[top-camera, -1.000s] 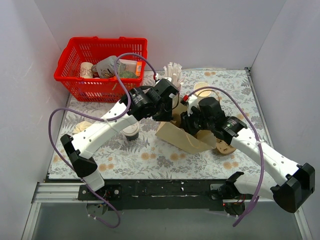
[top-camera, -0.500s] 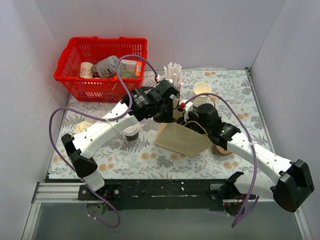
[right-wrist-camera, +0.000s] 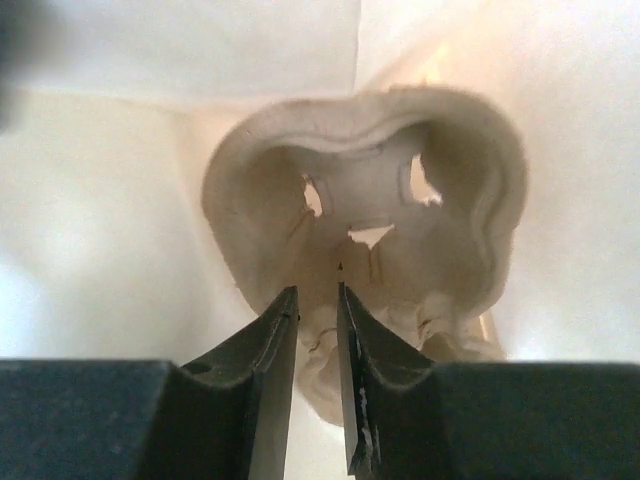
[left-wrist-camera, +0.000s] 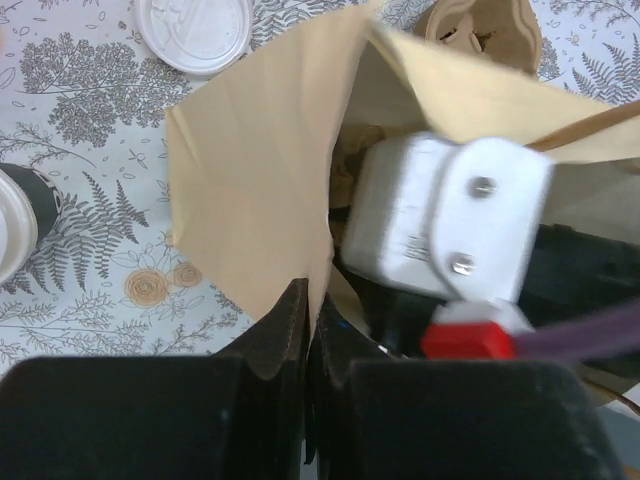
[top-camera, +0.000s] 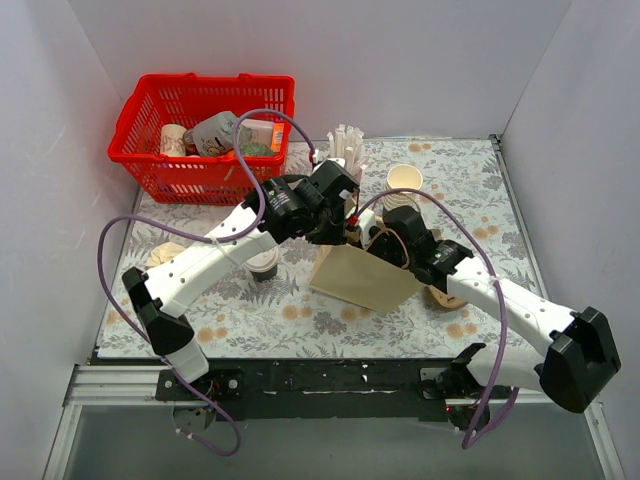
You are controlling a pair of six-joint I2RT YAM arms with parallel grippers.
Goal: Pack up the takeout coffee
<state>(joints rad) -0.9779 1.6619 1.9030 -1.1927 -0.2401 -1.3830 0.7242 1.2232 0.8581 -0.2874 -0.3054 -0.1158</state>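
Observation:
The takeout coffee (top-camera: 263, 262), a dark cup with a white lid, stands on the table under my left forearm; its lid shows at the left edge of the left wrist view (left-wrist-camera: 14, 228). A tan paper bag (top-camera: 365, 280) lies tilted with its mouth toward the back. My left gripper (left-wrist-camera: 310, 300) is shut on the bag's mouth edge (left-wrist-camera: 260, 170). My right gripper (right-wrist-camera: 318, 290) reaches inside the bag, jaws narrowly closed on a wall of a pale pulp cup carrier (right-wrist-camera: 370, 230). From above, the right fingers are hidden in the bag.
A red basket (top-camera: 200, 125) of items stands back left. A pink cup of white sticks (top-camera: 347, 150) and a stack of cream cups (top-camera: 404, 180) stand behind the bag. Another pulp carrier (top-camera: 450, 295) lies right of the bag. A loose white lid (left-wrist-camera: 195, 30) rests nearby.
The bag still lies tilted. My right gripper has pushed deeper into its mouth and narrowed its jaws. The left gripper kept its hold.

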